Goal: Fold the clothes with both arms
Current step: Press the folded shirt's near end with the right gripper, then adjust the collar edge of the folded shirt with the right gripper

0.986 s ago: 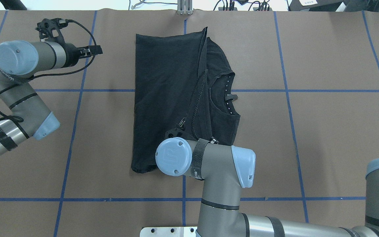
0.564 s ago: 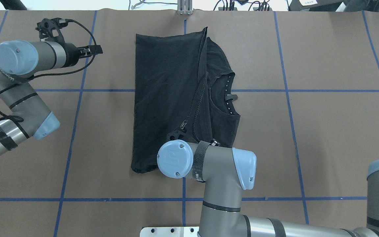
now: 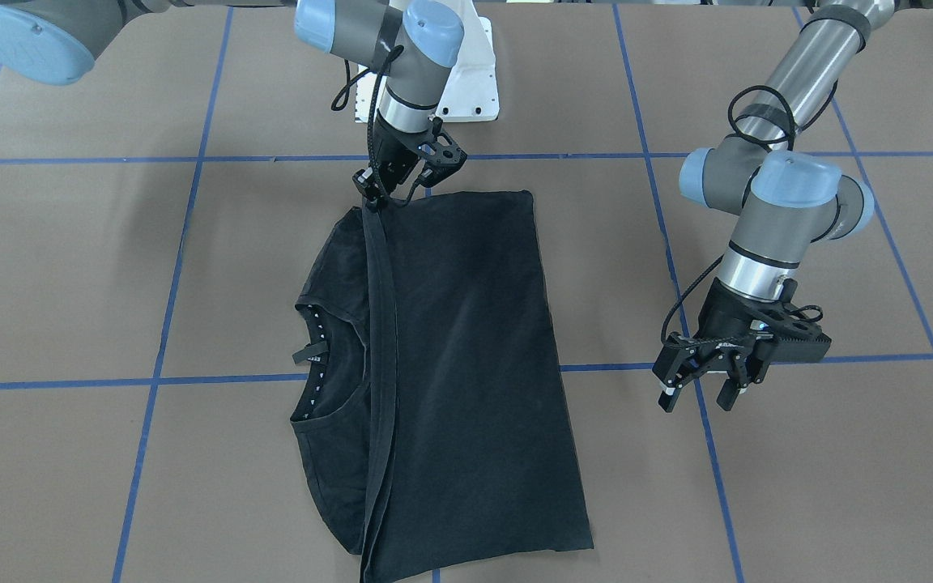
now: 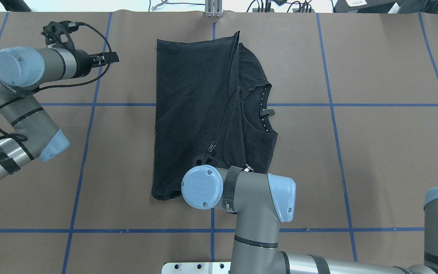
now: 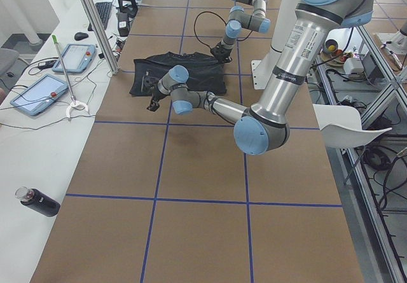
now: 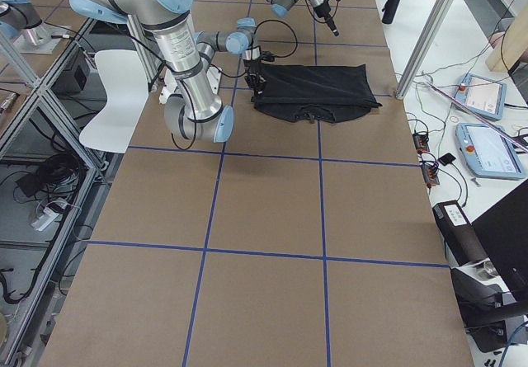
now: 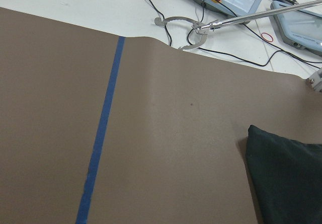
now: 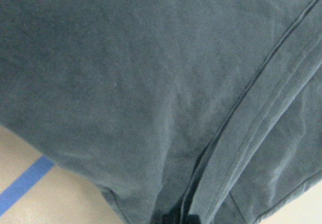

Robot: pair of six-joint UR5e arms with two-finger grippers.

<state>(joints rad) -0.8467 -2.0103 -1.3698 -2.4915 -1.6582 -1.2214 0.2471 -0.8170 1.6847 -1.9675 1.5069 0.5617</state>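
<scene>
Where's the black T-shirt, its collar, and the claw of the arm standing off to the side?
T-shirt [image 3: 466, 364]: front-facing view, middle of the folded-over panel.
collar [image 3: 319, 334]: front-facing view, the dotted neckband.
left claw [image 3: 697, 397]: front-facing view, midway between its open fingertips.

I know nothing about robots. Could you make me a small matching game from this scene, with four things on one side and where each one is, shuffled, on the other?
Things:
1. left gripper
2. right gripper
3. T-shirt
4. black bottle

Places:
A. spread flat and folded, mid-table
B. at the shirt edge nearest the white pedestal
C. on the white bench
D. open, over bare brown table beside the shirt

Pairs: 1-D, 2-B, 3-A, 4-C
</scene>
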